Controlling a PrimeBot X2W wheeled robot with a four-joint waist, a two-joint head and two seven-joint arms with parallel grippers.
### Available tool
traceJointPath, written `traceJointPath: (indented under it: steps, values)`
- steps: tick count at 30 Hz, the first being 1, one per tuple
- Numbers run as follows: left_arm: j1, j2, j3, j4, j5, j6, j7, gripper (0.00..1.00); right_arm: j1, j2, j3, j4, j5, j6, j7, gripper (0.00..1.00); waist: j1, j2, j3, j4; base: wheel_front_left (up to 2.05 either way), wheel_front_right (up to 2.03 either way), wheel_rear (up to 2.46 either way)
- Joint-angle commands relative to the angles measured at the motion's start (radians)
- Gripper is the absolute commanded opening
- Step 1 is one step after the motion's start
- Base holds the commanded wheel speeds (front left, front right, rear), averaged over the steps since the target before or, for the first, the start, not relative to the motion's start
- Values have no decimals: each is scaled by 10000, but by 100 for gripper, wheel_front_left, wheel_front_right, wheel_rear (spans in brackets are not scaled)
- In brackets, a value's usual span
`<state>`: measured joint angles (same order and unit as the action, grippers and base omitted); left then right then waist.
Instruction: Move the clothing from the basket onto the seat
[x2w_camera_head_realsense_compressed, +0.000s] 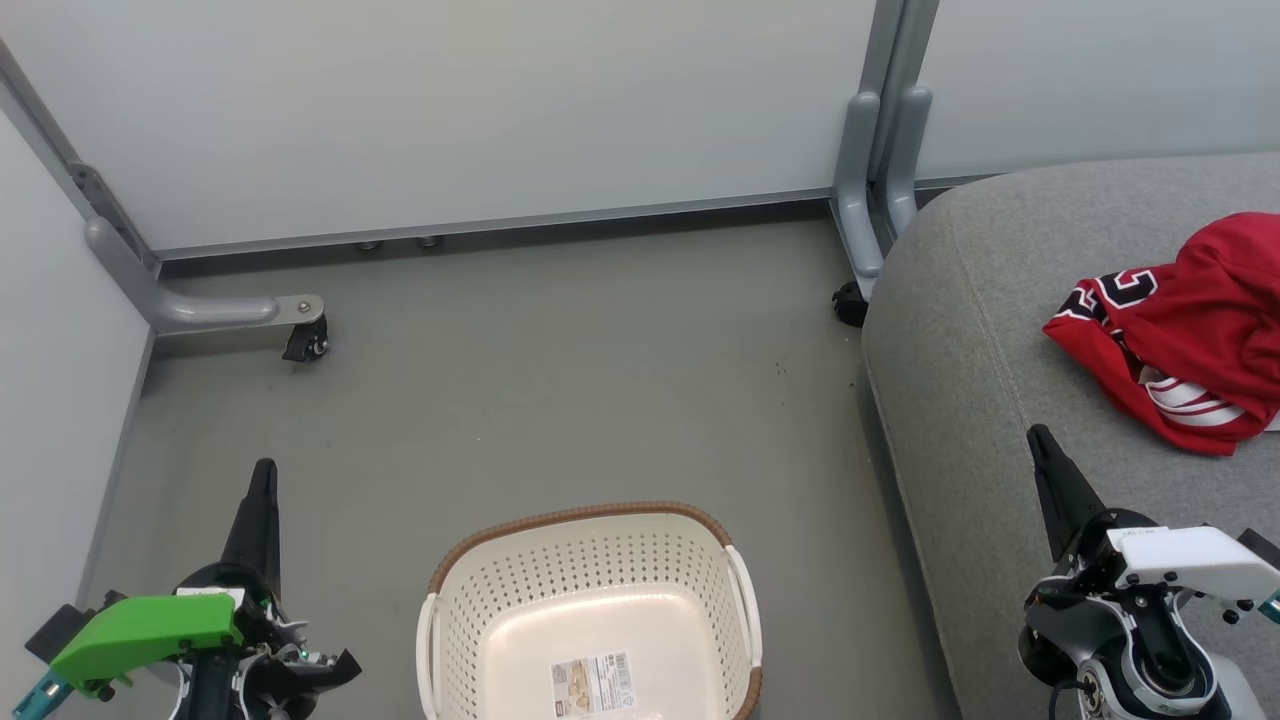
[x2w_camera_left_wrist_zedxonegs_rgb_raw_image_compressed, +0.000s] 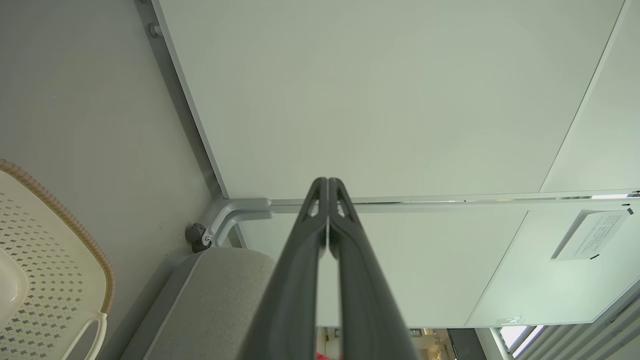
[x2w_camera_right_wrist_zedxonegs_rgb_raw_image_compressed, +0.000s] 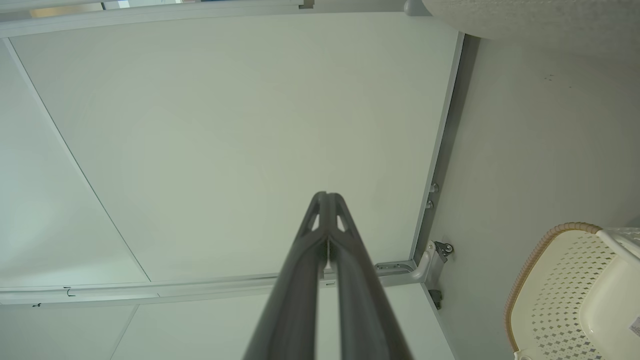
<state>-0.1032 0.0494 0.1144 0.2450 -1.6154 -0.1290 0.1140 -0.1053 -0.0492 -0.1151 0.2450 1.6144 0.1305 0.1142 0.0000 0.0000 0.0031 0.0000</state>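
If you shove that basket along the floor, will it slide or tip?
The basket likely slides easily: thin perforated plastic, nothing seen inside, smooth floor. Tipping seems unlikely, since it looks wide and low; a high push might rock it.

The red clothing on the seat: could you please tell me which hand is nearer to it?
Right. The right hand is over the seat, below the clothing in the head view; the left hand is beyond the basket.

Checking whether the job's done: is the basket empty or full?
Empty, as far as shown: the basket holds just a label, though its near end is cropped. The clothing lies on the seat.
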Motion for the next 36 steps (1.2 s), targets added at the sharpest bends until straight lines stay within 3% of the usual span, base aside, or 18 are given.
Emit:
traceJointPath:
  steps: [1,36]
  values:
    - [-126,22,8,7,49,-51,26,0,-65,-14,1,16,-32,4,19,0,0,0,0,0,0,0,0]
    - [-126,22,8,8,49,-53,25,0,-65,-14,2,16,-32,4,18,0,0,0,0,0,0,0,0]
